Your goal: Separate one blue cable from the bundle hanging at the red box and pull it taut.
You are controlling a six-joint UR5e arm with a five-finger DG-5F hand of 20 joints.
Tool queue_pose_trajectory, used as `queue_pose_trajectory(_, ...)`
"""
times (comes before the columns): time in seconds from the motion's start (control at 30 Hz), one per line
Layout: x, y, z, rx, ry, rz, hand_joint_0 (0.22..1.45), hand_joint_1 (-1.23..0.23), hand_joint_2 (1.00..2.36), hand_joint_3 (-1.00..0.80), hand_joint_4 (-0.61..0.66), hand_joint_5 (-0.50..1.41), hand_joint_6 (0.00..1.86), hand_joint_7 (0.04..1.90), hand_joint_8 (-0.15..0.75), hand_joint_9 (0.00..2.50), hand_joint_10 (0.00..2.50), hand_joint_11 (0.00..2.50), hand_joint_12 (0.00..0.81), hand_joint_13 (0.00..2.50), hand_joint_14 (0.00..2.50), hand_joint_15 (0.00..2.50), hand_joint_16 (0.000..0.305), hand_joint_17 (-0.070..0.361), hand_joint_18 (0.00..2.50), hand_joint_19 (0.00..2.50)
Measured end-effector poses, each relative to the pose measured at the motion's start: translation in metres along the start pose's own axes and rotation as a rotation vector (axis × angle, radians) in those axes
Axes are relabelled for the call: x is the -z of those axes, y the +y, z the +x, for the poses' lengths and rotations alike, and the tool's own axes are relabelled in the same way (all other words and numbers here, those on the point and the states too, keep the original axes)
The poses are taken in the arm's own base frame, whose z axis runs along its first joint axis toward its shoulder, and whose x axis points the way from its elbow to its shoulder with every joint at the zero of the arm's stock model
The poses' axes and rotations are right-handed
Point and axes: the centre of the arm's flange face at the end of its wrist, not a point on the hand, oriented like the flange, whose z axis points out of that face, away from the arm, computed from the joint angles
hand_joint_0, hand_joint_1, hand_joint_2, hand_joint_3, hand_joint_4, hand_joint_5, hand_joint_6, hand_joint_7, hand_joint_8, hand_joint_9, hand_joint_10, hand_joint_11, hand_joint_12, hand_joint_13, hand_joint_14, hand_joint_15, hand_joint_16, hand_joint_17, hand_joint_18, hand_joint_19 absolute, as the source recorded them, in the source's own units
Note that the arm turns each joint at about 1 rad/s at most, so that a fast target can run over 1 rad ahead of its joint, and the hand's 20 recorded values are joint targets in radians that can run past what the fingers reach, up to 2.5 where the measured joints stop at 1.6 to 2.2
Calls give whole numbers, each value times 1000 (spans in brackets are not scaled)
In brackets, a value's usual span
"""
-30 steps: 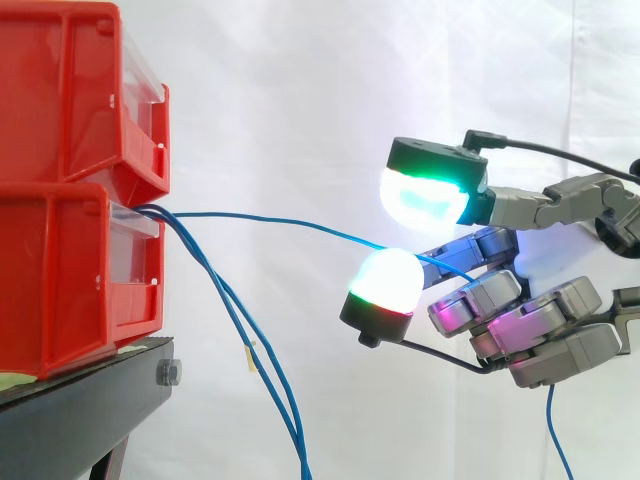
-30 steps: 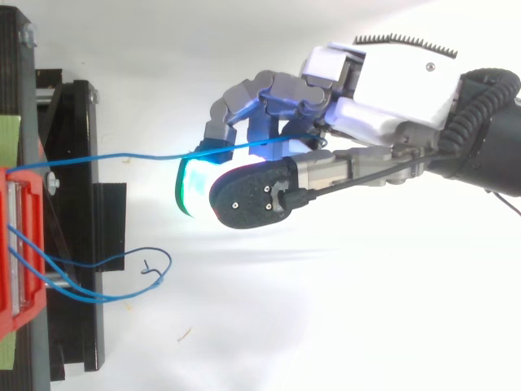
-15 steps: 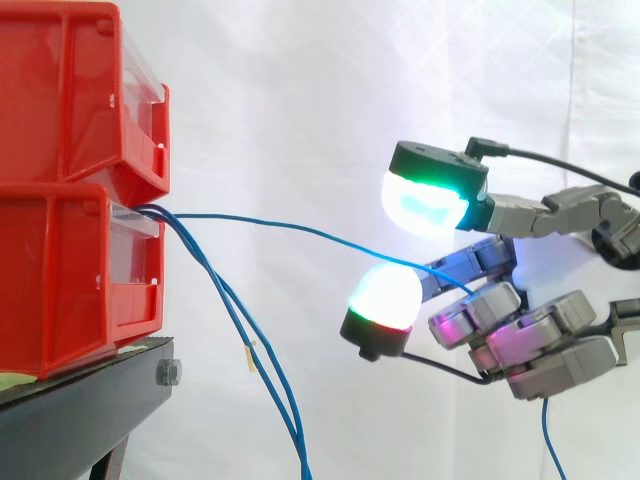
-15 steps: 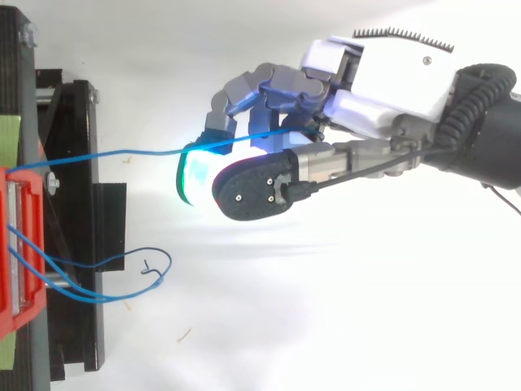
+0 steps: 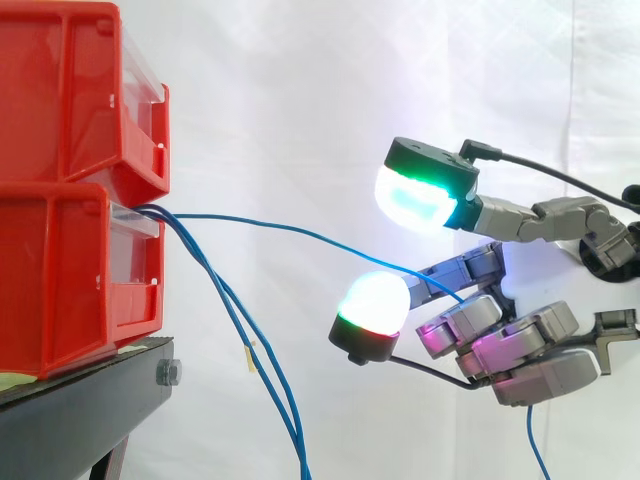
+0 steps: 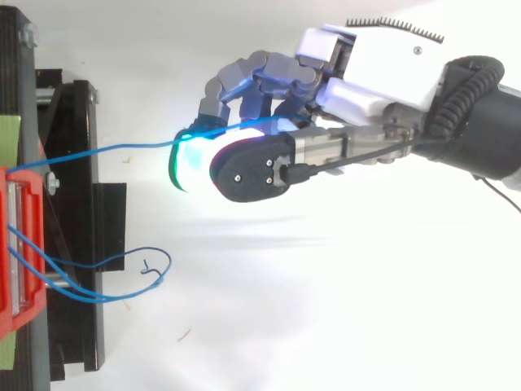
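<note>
The hand (image 5: 510, 350) is clenched round the blue cable (image 5: 300, 232), curled fingers gripping it behind the glowing pads. The cable runs in a shallow upward bow across to the lower red bin (image 5: 60, 270), where the other cables (image 5: 200, 258) drop past the black stand (image 5: 80, 410).

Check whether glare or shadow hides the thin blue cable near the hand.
Top view: the glowing cyan fingertip pad of the robot hand flares over the thin blue cable where they cross. Side view: even light, the cable plain against the white curtain.
</note>
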Motion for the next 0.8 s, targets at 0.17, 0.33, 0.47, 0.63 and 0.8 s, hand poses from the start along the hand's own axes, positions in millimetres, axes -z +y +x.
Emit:
queue_pose_trajectory(0.17, -2, 0, -8, -4, -8, -1, 507, -397, 1000, -500, 183, -249, 860, 857, 438, 231, 2500, 1982, 502, 1198, 2500, 1303, 167, 125, 1933, 1403)
queue_pose_trajectory(0.33, -4, -1, -19, -15, -19, -1, 495, -378, 1000, -500, 197, -252, 858, 861, 447, 220, 2500, 2007, 515, 1214, 2500, 1286, 172, 129, 1933, 1315)
queue_pose_trajectory(0.47, -5, -2, -29, -27, -35, 3, 504, -407, 1000, -500, 192, -252, 857, 860, 447, 225, 2500, 1970, 511, 1214, 2500, 1276, 170, 128, 1927, 1299)
queue_pose_trajectory(0.63, -5, -3, -39, -36, -53, 10, 539, -428, 1000, -500, 183, -252, 853, 876, 434, 231, 2500, 2001, 507, 1207, 2500, 1300, 52, 118, 1912, 1340)
queue_pose_trajectory(0.8, -7, -3, -46, -43, -74, 3, 574, -484, 1001, -483, 176, -251, 852, 877, 426, 242, 2500, 2029, 505, 1204, 2500, 1304, 51, 114, 1900, 1377)
